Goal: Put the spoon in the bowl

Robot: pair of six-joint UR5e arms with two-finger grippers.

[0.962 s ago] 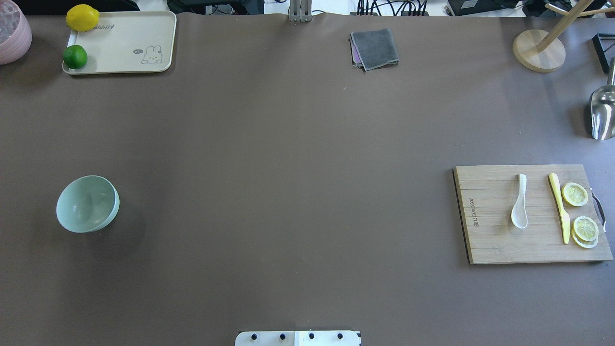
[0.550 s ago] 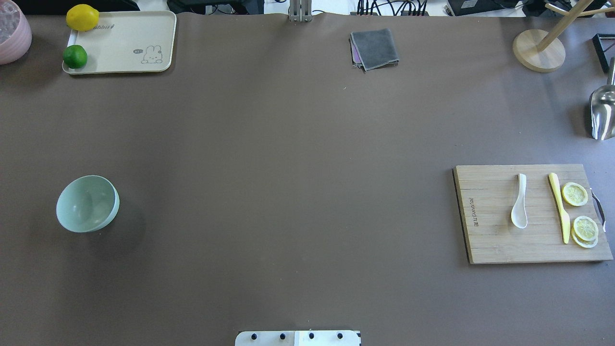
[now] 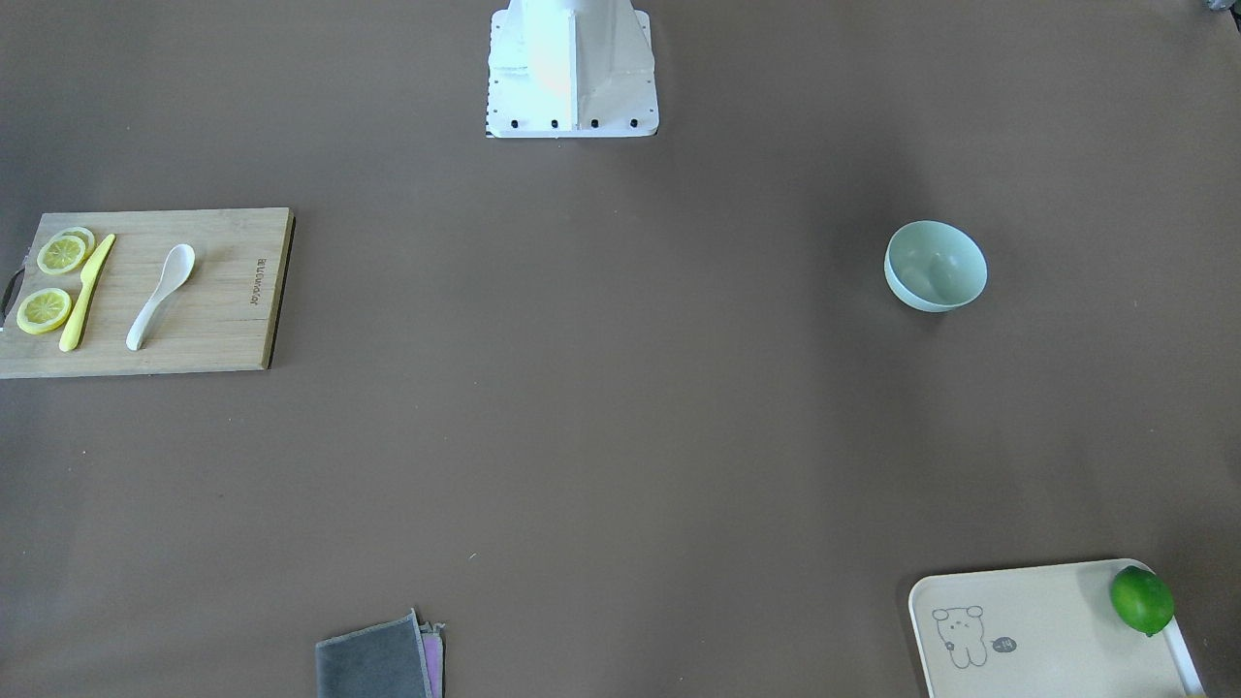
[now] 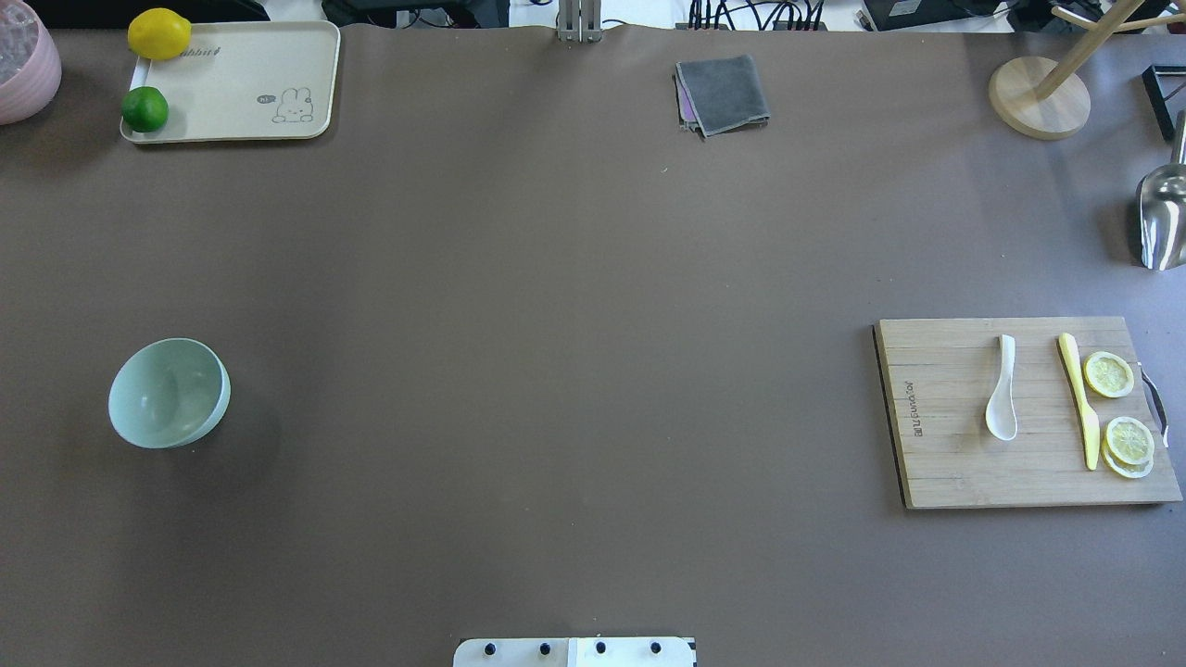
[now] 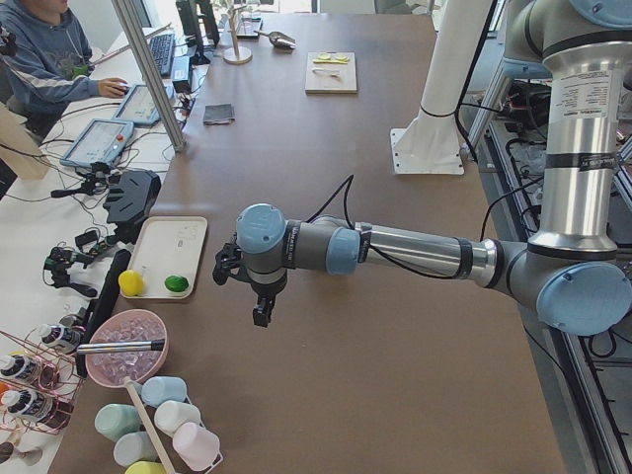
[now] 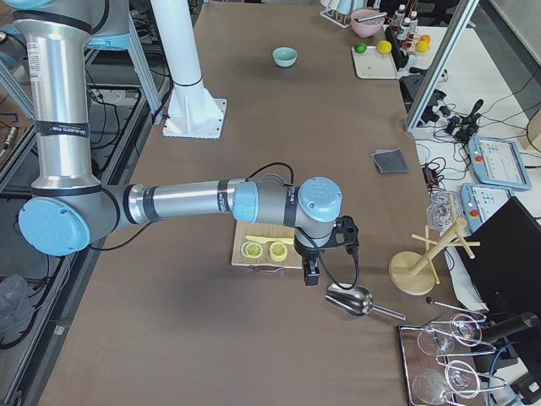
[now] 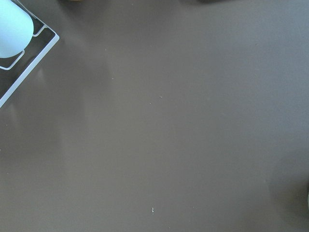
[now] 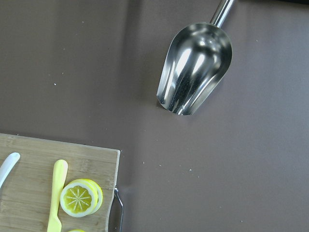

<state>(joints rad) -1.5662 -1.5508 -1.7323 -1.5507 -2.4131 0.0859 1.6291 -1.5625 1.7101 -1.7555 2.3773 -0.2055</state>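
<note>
The white spoon [image 4: 1001, 391] lies on a wooden cutting board [image 4: 945, 463] at the table's right, scoop toward the robot; it also shows in the front-facing view [image 3: 160, 294]. The mint-green bowl [image 4: 169, 392] stands empty at the table's left, also in the front-facing view [image 3: 936, 265]. My left gripper [image 5: 260, 311] hangs above the table's left end and my right gripper [image 6: 310, 272] above the right end, past the board. Both show only in the side views, so I cannot tell whether they are open or shut. Neither holds anything that I can see.
On the board lie a yellow knife [image 4: 1079, 398] and lemon slices [image 4: 1109, 374]. A metal scoop [image 4: 1163, 218] and a wooden stand [image 4: 1038, 97] are at the far right. A cream tray [image 4: 241, 83] with a lemon and a lime, and a grey cloth [image 4: 723, 93], lie at the far edge.
</note>
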